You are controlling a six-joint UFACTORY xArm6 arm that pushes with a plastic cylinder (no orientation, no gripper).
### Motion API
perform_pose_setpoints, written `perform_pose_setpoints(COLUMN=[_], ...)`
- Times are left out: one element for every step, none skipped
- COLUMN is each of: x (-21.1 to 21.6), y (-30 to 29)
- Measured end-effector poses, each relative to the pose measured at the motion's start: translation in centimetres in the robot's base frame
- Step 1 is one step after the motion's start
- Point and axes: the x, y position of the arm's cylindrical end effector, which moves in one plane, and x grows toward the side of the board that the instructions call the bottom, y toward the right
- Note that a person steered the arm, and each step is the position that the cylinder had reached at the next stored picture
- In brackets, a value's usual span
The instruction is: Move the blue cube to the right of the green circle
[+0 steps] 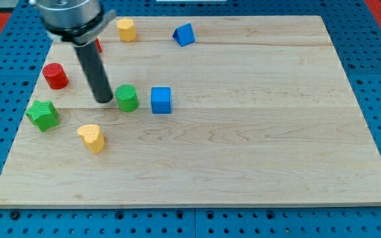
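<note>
The blue cube (pixel 161 100) sits on the wooden board just to the view's right of the green circle (pixel 127 98), with a small gap between them. My tip (pixel 103 100) is on the board just to the view's left of the green circle, close to it; I cannot tell if it touches. The dark rod rises from the tip toward the view's top left.
A red cylinder (pixel 55 75) and a green star-like block (pixel 43 114) lie at the view's left. A yellow heart (pixel 92 137) lies below the tip. A yellow block (pixel 126 30) and a blue triangular block (pixel 184 34) lie near the board's top edge. A red block (pixel 98 45) is partly hidden behind the rod.
</note>
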Motion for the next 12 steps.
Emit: perform_pose_setpoints(x=[0.1,0.2,0.2,0.3,-1.5,-2.7,-1.3,0.2,1.0,-1.0,-0.5,0.7], y=[1.5,2.1,3.8,5.0,4.9,7.8,9.5,9.6,10.3,13.0,16.2,17.5])
